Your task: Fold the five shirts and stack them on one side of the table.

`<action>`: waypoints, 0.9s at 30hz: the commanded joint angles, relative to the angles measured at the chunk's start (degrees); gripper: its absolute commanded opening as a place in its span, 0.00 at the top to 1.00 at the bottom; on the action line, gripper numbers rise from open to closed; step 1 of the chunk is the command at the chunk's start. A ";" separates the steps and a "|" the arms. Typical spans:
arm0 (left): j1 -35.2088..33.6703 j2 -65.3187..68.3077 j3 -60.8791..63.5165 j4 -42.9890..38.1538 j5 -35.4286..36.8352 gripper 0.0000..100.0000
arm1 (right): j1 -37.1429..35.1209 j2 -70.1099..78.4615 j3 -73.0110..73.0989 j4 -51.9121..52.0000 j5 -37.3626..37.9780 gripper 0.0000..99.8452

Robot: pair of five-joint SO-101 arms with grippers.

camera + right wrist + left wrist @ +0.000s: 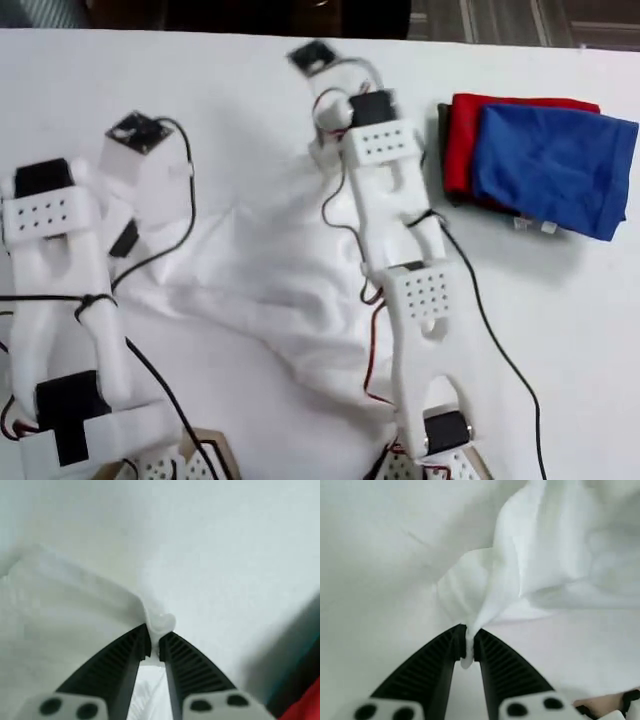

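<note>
Across the middle of the table (230, 80) a white shirt (270, 270) lies loosely spread and rumpled between the two arms, not yet folded. Toward the far right corner a folded blue shirt (555, 170) sits on top of a folded red shirt (470, 130), so the pile appears to have been started on that side. The left gripper (469, 640) is clamped on a thin pinch of the white cloth, which rises out of the jaws as a gathered ridge. The right gripper (154, 637) is likewise closed on a small fold at an edge of the same shirt, with the red shirt (305, 705) just beyond it. The fabric looks light, soft and entirely limp: it should sag between the two holds, drag its loose parts along the table and keep no crease unless laid flat. Such narrow pinches could slip, so a fuller bite on a hem, a shoulder seam or a corner, where the cloth is doubled, seems safer. White on white, its edges are hard to make out.
</note>
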 commanded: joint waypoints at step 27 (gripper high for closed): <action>5.54 -28.40 -29.49 12.75 5.01 0.97 | 5.49 -67.82 15.21 0.57 1.67 0.98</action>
